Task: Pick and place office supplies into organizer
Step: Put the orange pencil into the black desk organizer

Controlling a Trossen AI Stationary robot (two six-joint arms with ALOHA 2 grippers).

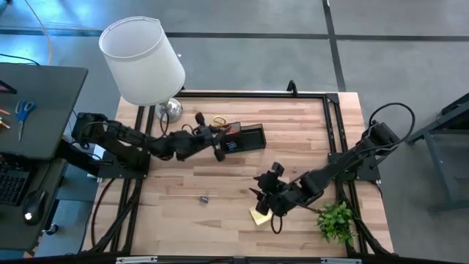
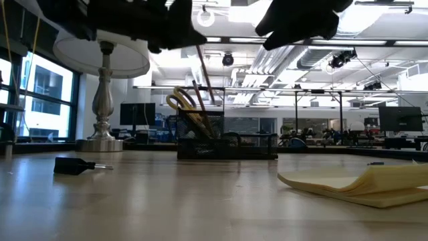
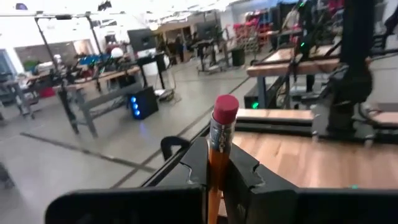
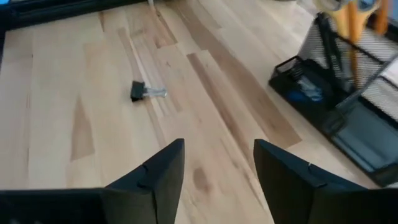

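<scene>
We see the left pincer closed on a pencil, eraser end up, beside the organizer at the worktop's far side. We judge the pencil light, stiff and smooth, best gripped mid-shaft. The right pincer hangs open and empty above the pad at the near edge; its soft sheets curl, so we would pinch it across the whole stack. The clip, small and hard, lies apart on bare wood.

Both arms dark, jointed, black cables looped at bases; right gripper fingers matte black, wedge-shaped.
</scene>
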